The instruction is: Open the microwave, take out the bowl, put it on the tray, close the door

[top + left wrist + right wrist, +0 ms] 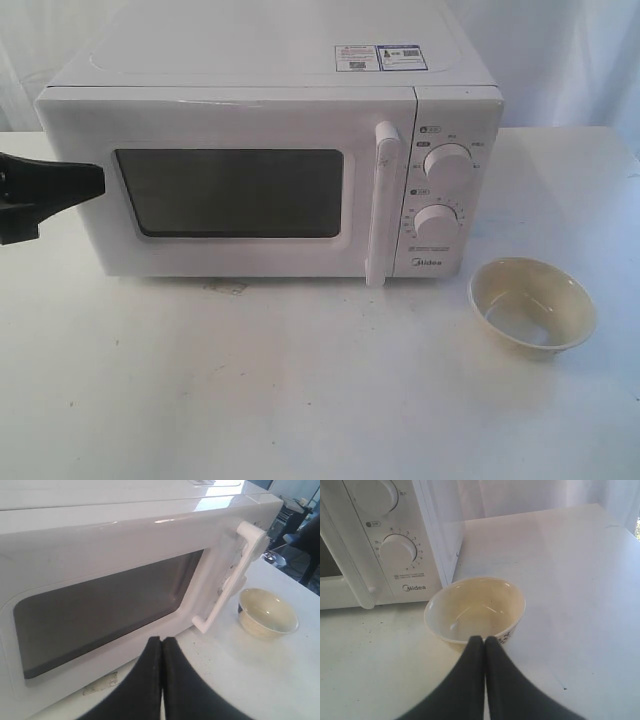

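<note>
- You have the microwave (250,150) at the far middle of the table (300,400), with its door (225,125) flush with the front, so read it as shut
- The handle (382,200) stands free, with nothing on it, and the dark window (230,192) shows nothing you can make out inside
- The bowl (532,305) is outside the oven: upright and empty on the bare table, near right, just in front of the knob panel (447,190) and apart from the casing
- No tray shows in any view, so you can't tick off that step; judging by the layout, bowl-out and door-shut look done and placement looks left
- The left gripper (98,181) hangs at the left edge, level with the window and in front of the door's left end; its fingers are pressed together with nothing between them, and no contact with the door is visible
- The right gripper (484,641) shows only in its own wrist view; its fingers are pressed together and empty, with the tips well above the table, and they don't touch the bowl
- Surface: white, matte and lightly speckled, with a scuffed patch (225,288) just below the door's front edge
- Room: a white drape (560,60) hangs behind, and the left wrist view catches dark clutter (300,525) beyond the table's right end, too blurred to name
</note>
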Controlling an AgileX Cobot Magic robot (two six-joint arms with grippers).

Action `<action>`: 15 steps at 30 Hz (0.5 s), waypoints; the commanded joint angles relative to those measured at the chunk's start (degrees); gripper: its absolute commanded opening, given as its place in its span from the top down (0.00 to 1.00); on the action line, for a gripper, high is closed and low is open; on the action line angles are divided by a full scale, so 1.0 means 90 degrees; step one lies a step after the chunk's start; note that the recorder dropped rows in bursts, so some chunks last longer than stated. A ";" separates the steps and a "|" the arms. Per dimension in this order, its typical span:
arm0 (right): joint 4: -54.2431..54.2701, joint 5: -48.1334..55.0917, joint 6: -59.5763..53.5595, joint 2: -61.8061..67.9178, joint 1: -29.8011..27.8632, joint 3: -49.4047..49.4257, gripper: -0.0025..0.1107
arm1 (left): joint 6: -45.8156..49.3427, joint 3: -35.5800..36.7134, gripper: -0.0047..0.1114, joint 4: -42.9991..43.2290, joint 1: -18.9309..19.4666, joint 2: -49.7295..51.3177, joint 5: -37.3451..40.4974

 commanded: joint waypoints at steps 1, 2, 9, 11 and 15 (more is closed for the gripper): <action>-0.0085 -0.0006 0.0012 -0.0042 -0.0072 0.0033 0.98 | -0.0172 -0.0033 0.96 0.0087 -0.0003 -0.0151 -0.0119; -0.0085 -0.0006 0.0012 -0.0042 -0.0072 0.0033 0.98 | -0.0302 -0.0033 0.96 0.0213 -0.0003 -0.0286 -0.0216; -0.0085 -0.0006 0.0012 -0.0042 -0.0072 0.0033 0.98 | -0.2034 -0.0033 0.96 0.1759 -0.0003 -0.2430 -0.0900; -0.0065 -0.0006 0.0012 -0.0042 -0.0072 0.0033 0.98 | -0.2810 -0.0033 0.96 0.2323 -0.0003 -0.3116 -0.0856; -0.0035 -0.0006 0.0001 -0.0042 -0.0072 0.0033 0.98 | -0.4296 -0.0033 0.96 0.3746 -0.0003 -0.4388 -0.0479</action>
